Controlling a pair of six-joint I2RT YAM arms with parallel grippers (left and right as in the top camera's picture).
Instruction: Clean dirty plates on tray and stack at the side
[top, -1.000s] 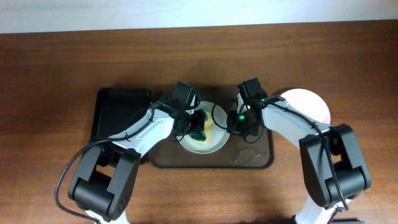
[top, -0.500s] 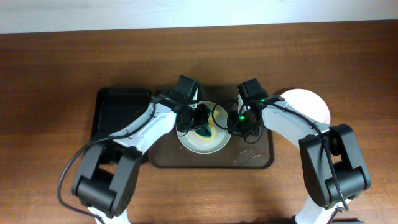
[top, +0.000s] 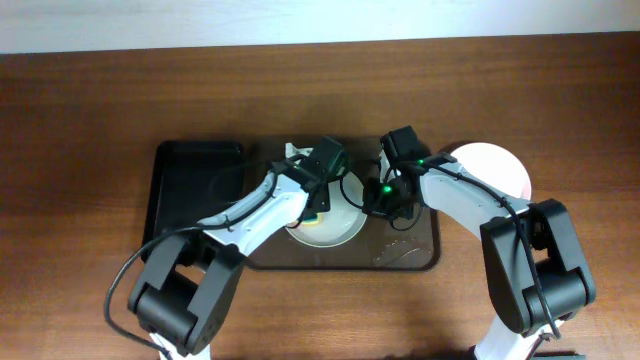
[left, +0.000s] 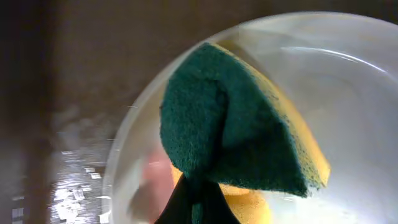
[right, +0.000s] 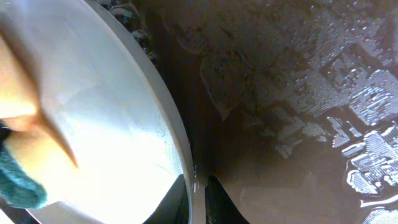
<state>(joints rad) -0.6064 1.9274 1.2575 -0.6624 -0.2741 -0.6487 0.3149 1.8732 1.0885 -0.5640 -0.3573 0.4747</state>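
While the plate (top: 340, 228) sits on the brown tray (top: 410, 255), the left jaws are clamped on a green-and-yellow sponge (left: 236, 124) over its inside, and the right jaws grip its right rim. A second plate (top: 495, 165) lies on the tabletop (top: 100, 100) just beside the tray's right end.

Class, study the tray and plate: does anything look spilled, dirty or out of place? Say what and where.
Yes. The tray is wet: a patchy film and droplets lie beside the plate. A faint pinkish smear shows on the plate, next to the sponge. Nothing looks broken.
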